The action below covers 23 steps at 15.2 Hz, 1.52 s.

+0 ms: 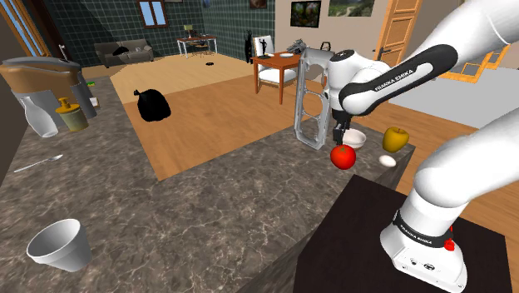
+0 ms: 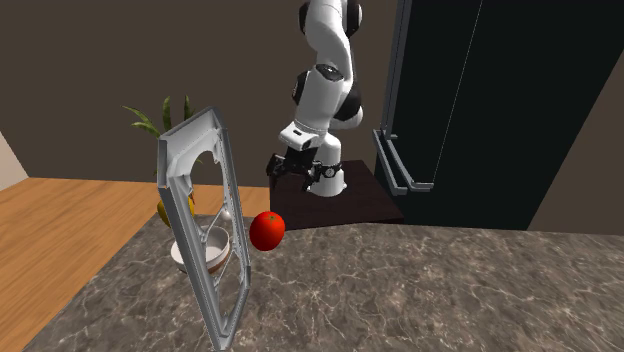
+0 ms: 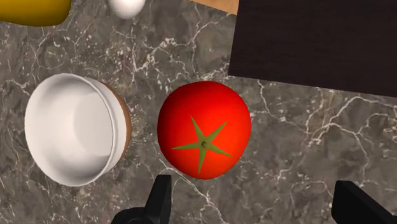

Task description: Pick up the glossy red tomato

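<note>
As viewed along the hand, found gripper open, fingers wide apart, clasping nothing. Noted red tomato resting on marbled counter, just beside white bowl and near dark stand. Recorded gripper hovering above tomato, not touching it.

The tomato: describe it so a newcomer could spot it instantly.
On the marbled counter, at the corner by the robot's stand, the tomato sits beside a white bowl. It alone is red, with a green star-shaped stem.
</note>
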{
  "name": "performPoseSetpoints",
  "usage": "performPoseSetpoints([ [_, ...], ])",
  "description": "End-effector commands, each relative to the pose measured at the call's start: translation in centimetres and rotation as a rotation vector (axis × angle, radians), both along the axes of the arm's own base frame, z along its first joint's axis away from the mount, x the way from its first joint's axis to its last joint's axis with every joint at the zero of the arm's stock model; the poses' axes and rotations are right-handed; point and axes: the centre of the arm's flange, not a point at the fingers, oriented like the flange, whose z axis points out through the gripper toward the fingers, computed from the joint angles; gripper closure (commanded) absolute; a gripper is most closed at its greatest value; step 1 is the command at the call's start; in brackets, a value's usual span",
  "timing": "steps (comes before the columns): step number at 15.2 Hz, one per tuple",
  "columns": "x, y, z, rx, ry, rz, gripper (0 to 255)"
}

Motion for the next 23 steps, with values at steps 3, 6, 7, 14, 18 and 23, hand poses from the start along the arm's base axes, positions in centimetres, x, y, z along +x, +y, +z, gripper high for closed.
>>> performPoseSetpoints([
  [3, 0.9, -3.1, -3.6, -0.053, -0.006, -0.004, 0],
  [6, 1.1, -3.8, -5.4, -0.065, -0.007, -0.005, 0],
  [7, 1.1, -3.8, -5.9, -0.065, -0.007, -0.005, 0],
  [14, 1.1, -3.8, -8.3, -0.065, -0.007, -0.005, 255],
  [18, 1.0, -3.8, -8.4, -0.065, -0.007, -0.005, 255],
  [23, 1.1, -3.8, -8.3, -0.065, -0.007, -0.005, 255],
])
